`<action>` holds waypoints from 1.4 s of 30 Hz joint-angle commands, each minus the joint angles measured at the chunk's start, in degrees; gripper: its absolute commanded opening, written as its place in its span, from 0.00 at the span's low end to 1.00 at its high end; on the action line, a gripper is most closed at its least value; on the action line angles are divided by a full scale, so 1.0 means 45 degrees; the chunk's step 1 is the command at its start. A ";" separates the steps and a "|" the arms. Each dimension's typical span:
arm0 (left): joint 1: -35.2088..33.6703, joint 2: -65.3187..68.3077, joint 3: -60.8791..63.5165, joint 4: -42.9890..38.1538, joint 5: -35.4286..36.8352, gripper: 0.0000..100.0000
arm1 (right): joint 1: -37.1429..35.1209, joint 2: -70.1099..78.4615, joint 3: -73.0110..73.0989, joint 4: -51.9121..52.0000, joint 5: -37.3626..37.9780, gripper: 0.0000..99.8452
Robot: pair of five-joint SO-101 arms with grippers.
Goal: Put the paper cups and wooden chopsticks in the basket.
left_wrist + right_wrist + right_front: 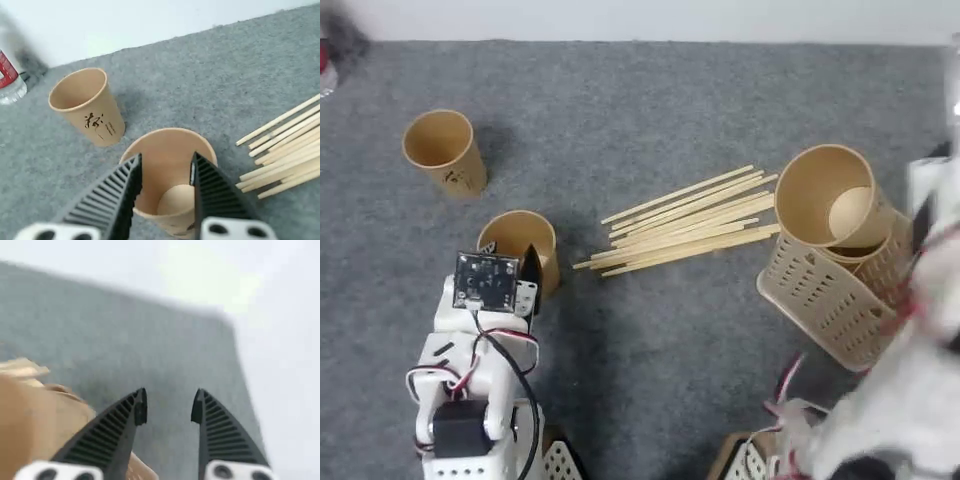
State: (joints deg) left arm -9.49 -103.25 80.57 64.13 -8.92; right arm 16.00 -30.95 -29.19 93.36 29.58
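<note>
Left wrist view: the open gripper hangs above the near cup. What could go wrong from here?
1. The left gripper seems to hang with both fingers over the mouth of the near cup; closing there may catch no wall or tip it.
2. The basket already has a cup sticking out, so the next may not fit.
3. The chopsticks lie between cup and basket; a low carry may scatter them.

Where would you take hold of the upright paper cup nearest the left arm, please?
Probably by its wall at the rim, from above: the cup stands upright with its mouth open, so the left gripper can put one finger inside and one outside.
</note>
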 commanded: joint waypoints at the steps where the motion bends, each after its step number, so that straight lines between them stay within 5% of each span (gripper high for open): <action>1: -0.0215 -0.0039 0.0400 -0.0117 0.0957 0.16 | -0.2882 -0.0850 -0.0840 0.1221 0.0332 0.15; 11: -0.2422 -0.0274 0.1866 -0.1407 0.2188 0.16 | -0.2667 0.1827 -0.0059 0.1924 0.0391 0.15; 24: -0.2403 -0.0274 0.1905 -0.1348 0.2227 0.16 | 0.1416 0.3253 0.0000 0.1788 0.2168 0.15; 42: -0.2403 -0.0274 0.2100 -0.1426 0.2227 0.16 | -0.2178 0.0967 0.5568 0.1045 0.1074 0.15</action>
State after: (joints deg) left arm -19.96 -103.25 90.42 58.86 0.57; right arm 6.77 -23.65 -6.51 100.13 35.03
